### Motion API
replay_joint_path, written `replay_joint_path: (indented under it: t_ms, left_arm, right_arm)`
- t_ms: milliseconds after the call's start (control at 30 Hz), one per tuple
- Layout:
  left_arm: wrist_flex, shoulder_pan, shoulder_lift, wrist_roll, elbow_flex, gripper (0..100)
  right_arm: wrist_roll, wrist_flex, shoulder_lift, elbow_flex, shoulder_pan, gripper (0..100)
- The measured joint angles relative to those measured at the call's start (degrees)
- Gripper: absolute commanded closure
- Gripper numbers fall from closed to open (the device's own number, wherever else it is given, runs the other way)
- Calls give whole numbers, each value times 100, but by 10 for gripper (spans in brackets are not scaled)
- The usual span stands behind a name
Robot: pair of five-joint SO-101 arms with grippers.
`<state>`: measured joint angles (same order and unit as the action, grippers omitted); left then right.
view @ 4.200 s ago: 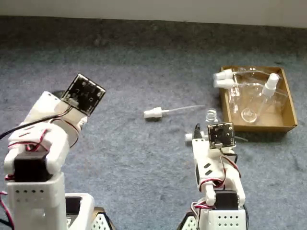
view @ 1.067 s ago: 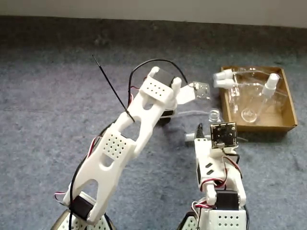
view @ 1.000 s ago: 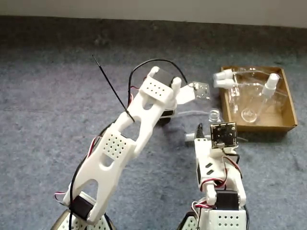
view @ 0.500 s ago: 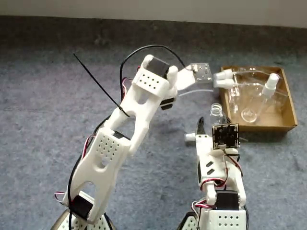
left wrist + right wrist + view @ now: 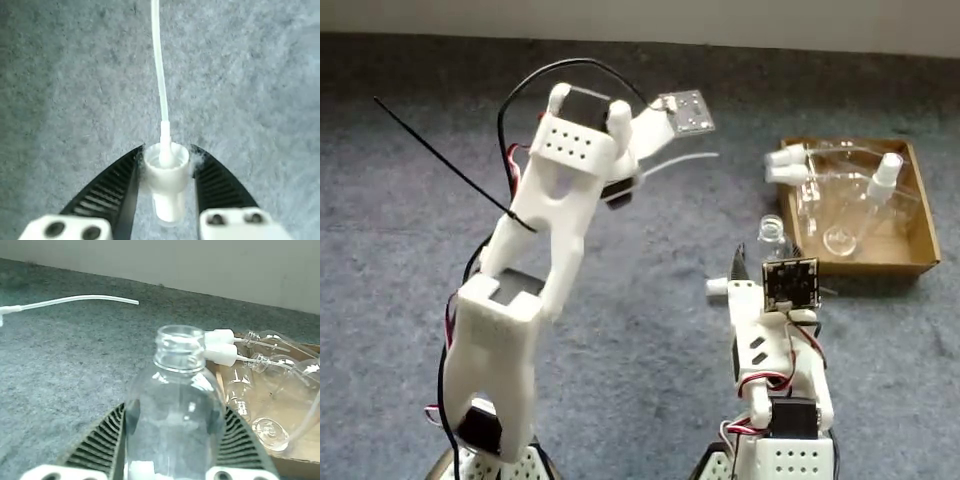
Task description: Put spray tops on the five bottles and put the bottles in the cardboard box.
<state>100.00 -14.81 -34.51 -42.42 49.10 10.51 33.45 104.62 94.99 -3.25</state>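
The left end effector (image 5: 166, 153) is pinching a white spray top (image 5: 165, 172) between its two black fingers, closed snug on both sides of the cap. The top's thin tube (image 5: 159, 65) is sticking straight out past the fingertips. The left arm is holding it up in the air above the grey, fuzzy counter (image 5: 650, 330). The right end effector (image 5: 173, 415) is hugging a clear bottle (image 5: 172, 390), with its ridged fingers pressing on the bottle's two sides. The bottle is standing upright and its mouth is open, with no top on it. It is held up in the air, just left of the cardboard box (image 5: 865, 266). The box is resting on the counter, and other clear bottles (image 5: 850, 200) are lying inside it, some wearing white tops.
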Motion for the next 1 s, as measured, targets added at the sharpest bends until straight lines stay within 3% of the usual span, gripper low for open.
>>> replay_joint_path:
  t_ms: [400, 733, 867, 1000]
  left_arm:
    - [9, 747, 2875, -1433, -3182, 994]
    - [-44, 1002, 3314, -3332, -5459, 991]
    - [-695, 993, 3323, -3499, -6145, 990]
    - [-1916, 993, 3323, -3516, -6884, 989]
  right_arm:
    - [0, 0, 0, 0, 0, 864]
    - [0, -18, 0, 53, 0, 864]
    - [0, -18, 0, 53, 0, 864]
    - [0, -18, 0, 53, 0, 864]
